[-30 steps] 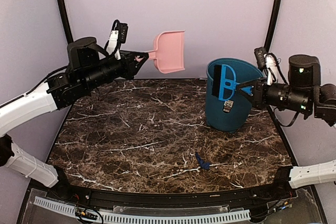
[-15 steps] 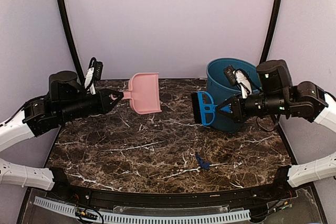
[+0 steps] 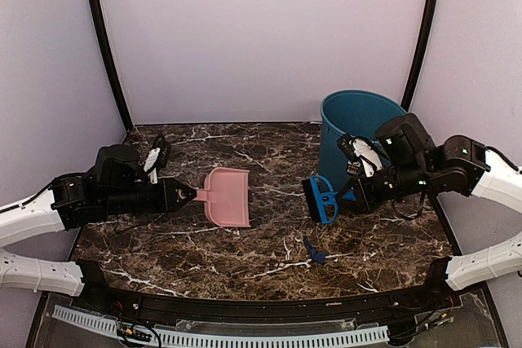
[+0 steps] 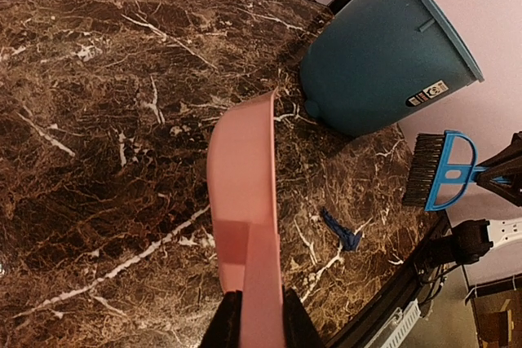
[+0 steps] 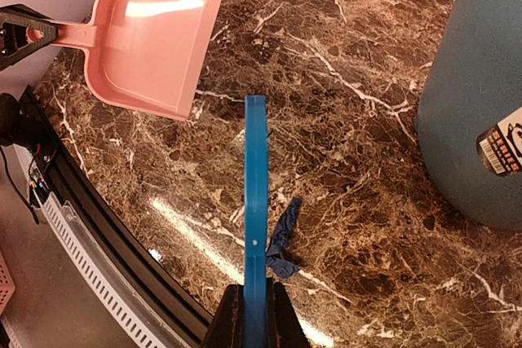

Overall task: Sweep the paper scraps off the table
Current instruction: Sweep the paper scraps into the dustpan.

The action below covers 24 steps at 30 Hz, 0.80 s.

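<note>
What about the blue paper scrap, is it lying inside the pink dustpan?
No, the blue scrap lies on the table, apart from the dustpan.

We're looking in on a robot lab test booth: plain lilac walls (image 3: 261, 30) are enclosing a marble-patterned table (image 3: 245, 258), black frame poles (image 3: 101, 38) are arching overhead, and a slotted cable duct (image 3: 245, 336) is running along the front.

A smooth pale-pink dustpan (image 3: 228, 196) is held above the table by the left gripper, left of centre, its handle pointing left and its hollow face up (light glints on it in the right wrist view). Well apart to its right is a small blue hand brush (image 3: 322, 197) with black bristles and an open D-shaped frame. Just behind the brush, a teal bin (image 3: 359, 120) stands upright at the far right, a small barcode label (image 4: 428, 93) on its side. Lavender walls (image 3: 261, 30) close in the scene.
</note>
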Each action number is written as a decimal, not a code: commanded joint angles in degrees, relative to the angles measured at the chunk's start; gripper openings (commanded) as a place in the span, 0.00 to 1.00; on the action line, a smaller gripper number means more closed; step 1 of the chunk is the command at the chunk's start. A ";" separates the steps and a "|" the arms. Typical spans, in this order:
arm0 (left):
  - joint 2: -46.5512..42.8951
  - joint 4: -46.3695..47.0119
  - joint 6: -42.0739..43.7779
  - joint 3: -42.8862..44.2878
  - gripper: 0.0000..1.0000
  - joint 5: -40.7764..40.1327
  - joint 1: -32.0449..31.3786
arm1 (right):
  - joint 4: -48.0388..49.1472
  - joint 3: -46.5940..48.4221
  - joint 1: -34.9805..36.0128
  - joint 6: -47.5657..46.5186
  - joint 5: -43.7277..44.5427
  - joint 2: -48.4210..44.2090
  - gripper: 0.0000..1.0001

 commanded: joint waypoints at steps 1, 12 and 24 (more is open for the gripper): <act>0.23 0.67 -3.96 -1.91 0.00 3.46 -0.29 | -1.39 -1.50 0.31 1.69 -0.09 -0.24 0.00; 5.55 6.02 -10.81 -5.94 0.00 11.12 -0.24 | -5.44 -3.60 0.29 5.17 5.92 2.04 0.00; 15.15 13.89 -12.69 -6.78 0.00 17.22 -0.28 | -6.25 -7.28 0.26 7.62 8.33 5.13 0.00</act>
